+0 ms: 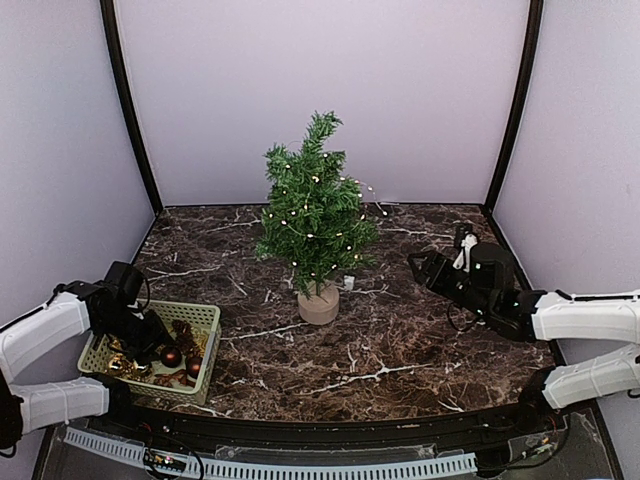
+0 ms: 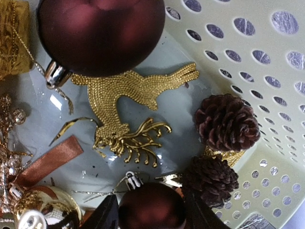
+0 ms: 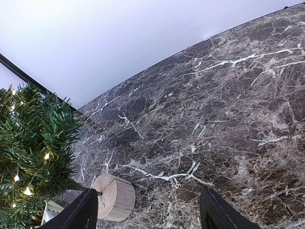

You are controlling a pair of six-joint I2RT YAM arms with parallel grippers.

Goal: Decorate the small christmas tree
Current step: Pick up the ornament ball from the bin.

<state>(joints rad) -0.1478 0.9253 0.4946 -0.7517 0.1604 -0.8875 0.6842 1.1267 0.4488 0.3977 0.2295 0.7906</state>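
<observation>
One tree (image 1: 315, 210): upright mid-table on its base (image 3: 114, 196), well apart from the basket; lights (image 1: 316, 179) strung, no ornaments visible on it
Basket (image 1: 205, 315): near-left corner; holds baubles, cones (image 2: 226, 121), gold deer (image 2: 128, 102)
Right gripper (image 3: 152, 212): released, empty, raised to the right of the tree
Left gripper (image 2: 152, 217): down in basket, jaws astride a dark red bauble (image 2: 151, 202); clenched or not cannot be told
Progress: early, judged at a first pick; all hanging outstanding

Pale perforated basket (image 1: 212, 335) at the near-left corner of the dark marble desk (image 1: 400, 330).
Inside lie maroon baubles (image 2: 100, 33), a gold reindeer (image 2: 128, 102), two pine cones (image 2: 226, 121) and a copper ribbon (image 2: 50, 160).
</observation>
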